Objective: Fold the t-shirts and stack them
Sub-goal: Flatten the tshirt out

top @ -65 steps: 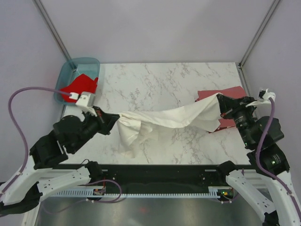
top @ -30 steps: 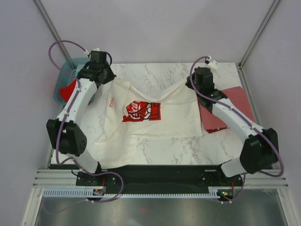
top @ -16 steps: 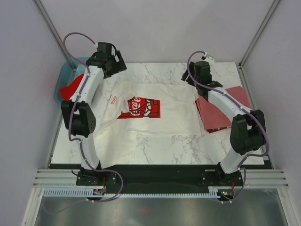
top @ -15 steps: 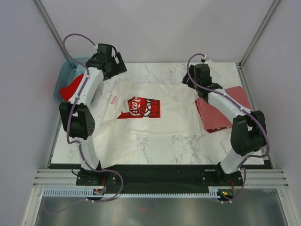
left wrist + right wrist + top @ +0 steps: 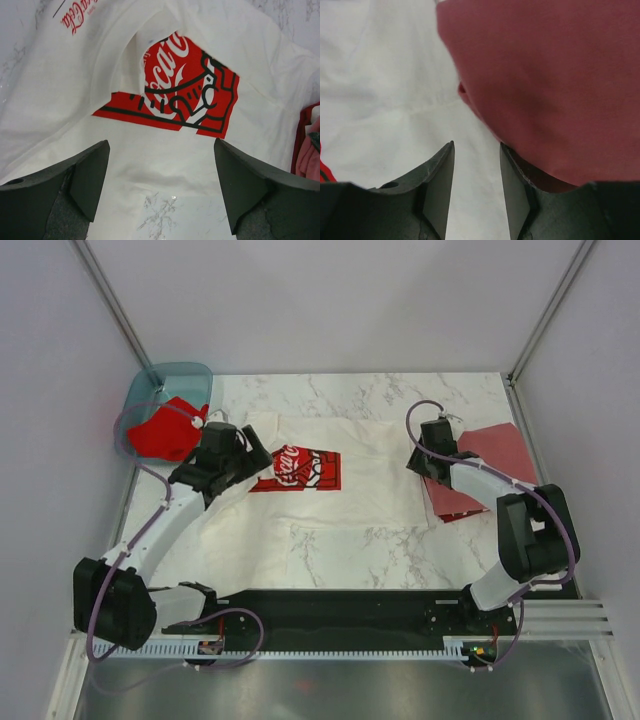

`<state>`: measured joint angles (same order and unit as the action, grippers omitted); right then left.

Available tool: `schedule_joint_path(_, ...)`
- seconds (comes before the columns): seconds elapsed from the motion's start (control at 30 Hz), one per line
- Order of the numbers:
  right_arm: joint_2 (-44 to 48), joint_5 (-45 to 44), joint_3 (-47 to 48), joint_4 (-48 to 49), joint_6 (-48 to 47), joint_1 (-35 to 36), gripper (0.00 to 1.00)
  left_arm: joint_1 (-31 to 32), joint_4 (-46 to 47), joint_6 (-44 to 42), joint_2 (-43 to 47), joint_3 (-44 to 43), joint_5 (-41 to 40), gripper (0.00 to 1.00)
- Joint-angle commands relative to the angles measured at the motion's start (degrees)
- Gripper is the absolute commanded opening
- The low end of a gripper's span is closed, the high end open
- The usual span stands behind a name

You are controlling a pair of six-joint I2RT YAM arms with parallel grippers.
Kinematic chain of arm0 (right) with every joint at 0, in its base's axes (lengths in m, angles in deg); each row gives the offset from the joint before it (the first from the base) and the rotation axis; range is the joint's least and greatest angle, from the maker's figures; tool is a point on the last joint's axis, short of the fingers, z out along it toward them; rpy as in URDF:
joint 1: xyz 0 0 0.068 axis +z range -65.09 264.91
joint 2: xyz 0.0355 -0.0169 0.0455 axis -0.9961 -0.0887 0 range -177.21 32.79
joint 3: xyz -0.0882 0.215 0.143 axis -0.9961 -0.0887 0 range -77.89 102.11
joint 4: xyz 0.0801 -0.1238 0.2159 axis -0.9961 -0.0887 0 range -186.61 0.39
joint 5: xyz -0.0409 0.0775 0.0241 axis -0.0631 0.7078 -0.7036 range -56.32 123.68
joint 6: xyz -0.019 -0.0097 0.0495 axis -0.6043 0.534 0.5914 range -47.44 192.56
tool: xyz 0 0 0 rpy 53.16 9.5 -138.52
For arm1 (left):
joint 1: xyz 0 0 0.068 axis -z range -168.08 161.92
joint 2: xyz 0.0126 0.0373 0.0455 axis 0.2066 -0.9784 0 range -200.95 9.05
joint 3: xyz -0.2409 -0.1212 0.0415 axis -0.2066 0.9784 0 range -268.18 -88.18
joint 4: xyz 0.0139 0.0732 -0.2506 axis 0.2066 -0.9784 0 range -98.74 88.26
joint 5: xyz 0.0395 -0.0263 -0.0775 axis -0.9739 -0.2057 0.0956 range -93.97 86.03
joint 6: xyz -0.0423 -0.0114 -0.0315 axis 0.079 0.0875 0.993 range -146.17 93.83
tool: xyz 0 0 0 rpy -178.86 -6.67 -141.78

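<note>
The white t-shirt lies spread flat on the marble table, its red-and-black print facing up. My left gripper hovers open just left of the print, fingers wide apart with nothing between them. Above the white shirt's right edge my right gripper stands partly open and empty over white cloth. Its right finger sits against the edge of the brick-red t-shirt, which lies folded at the right. A bright red t-shirt lies in the tub.
The translucent teal tub stands at the table's far left corner. Bare marble shows along the near edge, in front of the white shirt. Frame posts rise at both far corners.
Both grippers have let go of the white shirt's shoulders and drawn back toward me from the far edge. The shirt now lies flat, and the left arm has folded low.
</note>
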<state>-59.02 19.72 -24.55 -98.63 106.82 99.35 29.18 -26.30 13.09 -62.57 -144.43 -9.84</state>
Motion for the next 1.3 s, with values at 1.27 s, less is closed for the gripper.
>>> schedule_joint_path(1.27,-22.08,-2.39,21.89,-0.74,0.98,-1.69,0.68,-6.44,13.57,8.28,-42.55,-15.12,-0.11,0.86)
